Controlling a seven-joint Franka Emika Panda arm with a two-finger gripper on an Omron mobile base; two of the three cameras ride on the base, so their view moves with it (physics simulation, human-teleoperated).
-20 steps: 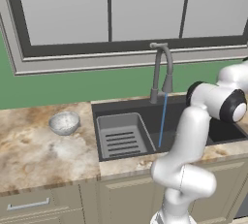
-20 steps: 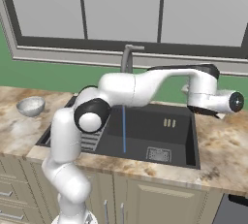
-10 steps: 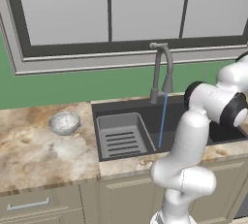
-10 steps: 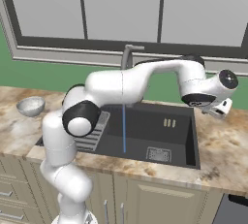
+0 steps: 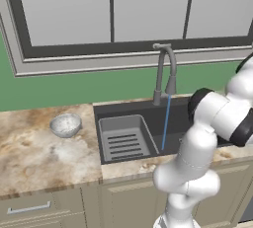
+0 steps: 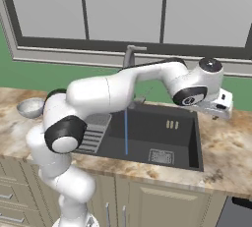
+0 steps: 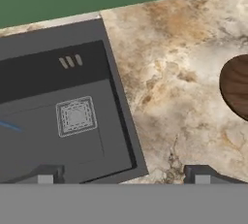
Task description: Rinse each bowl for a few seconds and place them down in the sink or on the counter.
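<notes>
The claw [image 7: 123, 174] hangs over the counter [image 7: 169, 87] just right of the sink [image 7: 116, 97], its two tips spread wide with nothing between them. Just beside it, further right on the stone, sits the dark reddish-brown bowl [image 7: 237, 87], set down and apart from the fingers; this bowl looks finished. Inside the basin the water [image 6: 126, 132] runs in a thin blue stream from the faucet [image 5: 165, 71], beside the slotted insert tray [image 5: 121, 138]. On the far left of the counter the speckled bowl [image 5: 65, 125] rests untouched, so its rinse is what remains. Against the earlier frames, the wrist has rolled and drawn slightly left toward the sink, while the speckled bowl and the stream have not changed.
</notes>
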